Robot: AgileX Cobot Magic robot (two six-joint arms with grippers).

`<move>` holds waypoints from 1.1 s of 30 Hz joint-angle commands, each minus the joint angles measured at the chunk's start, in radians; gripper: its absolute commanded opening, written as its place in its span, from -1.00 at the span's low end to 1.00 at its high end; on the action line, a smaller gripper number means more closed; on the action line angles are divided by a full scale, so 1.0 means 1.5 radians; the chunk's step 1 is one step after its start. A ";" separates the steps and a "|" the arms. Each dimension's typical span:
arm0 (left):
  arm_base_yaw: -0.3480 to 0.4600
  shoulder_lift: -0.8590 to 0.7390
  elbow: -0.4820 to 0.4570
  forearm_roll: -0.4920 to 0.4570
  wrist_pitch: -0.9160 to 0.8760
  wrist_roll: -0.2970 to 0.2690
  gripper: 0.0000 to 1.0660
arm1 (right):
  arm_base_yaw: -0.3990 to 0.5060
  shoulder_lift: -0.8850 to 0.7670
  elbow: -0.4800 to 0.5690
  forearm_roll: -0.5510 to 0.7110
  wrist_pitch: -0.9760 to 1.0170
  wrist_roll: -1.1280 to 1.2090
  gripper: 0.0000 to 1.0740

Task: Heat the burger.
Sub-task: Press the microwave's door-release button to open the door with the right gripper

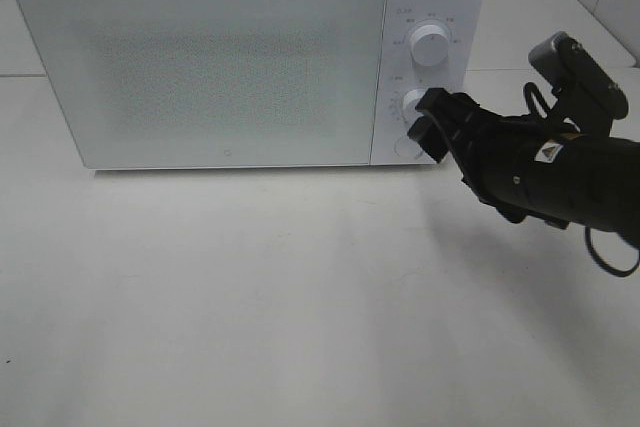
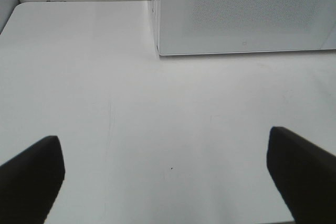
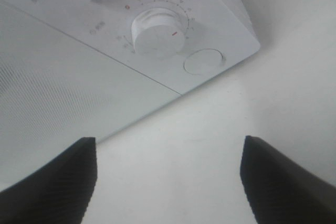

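Observation:
The burger is out of view. A white microwave [image 1: 220, 57] stands at the back of the table with its door shut. My right gripper [image 1: 428, 123] is open and empty, right in front of the control panel by the lower knob [image 1: 412, 102]. In the right wrist view the fingers [image 3: 52, 177] stand wide apart, short of the lower knob [image 3: 157, 31] and the round door button [image 3: 203, 61]. My left gripper [image 2: 165, 182] is open and empty over the bare table, back from the microwave's front left corner [image 2: 157, 51]. It does not show in the high view.
The upper knob [image 1: 430, 44] sits above the lower one, and the door button [image 1: 405, 147] below it. The white table [image 1: 250, 297] stretches in front of the microwave. A tabletop seam [image 2: 84, 0] runs behind on the left.

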 commanded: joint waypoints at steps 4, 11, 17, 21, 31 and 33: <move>0.003 -0.018 0.001 -0.003 -0.011 -0.005 0.90 | -0.071 -0.075 -0.031 -0.147 0.305 -0.193 0.38; 0.003 -0.018 0.001 -0.003 -0.011 -0.005 0.90 | -0.084 -0.126 -0.116 -0.277 0.618 -0.242 0.38; 0.003 -0.018 0.001 -0.003 -0.011 -0.005 0.90 | -0.084 -0.205 -0.136 -0.283 0.765 -0.242 0.38; 0.003 -0.018 0.001 -0.003 -0.011 -0.005 0.90 | -0.084 -0.257 -0.136 -0.283 0.826 -0.242 0.38; 0.003 -0.018 0.001 -0.003 -0.011 -0.005 0.90 | -0.084 -0.521 -0.135 -0.290 0.960 -0.263 0.38; 0.003 -0.018 0.001 -0.003 -0.011 -0.005 0.90 | -0.084 -0.584 -0.135 -0.295 0.973 -0.265 0.38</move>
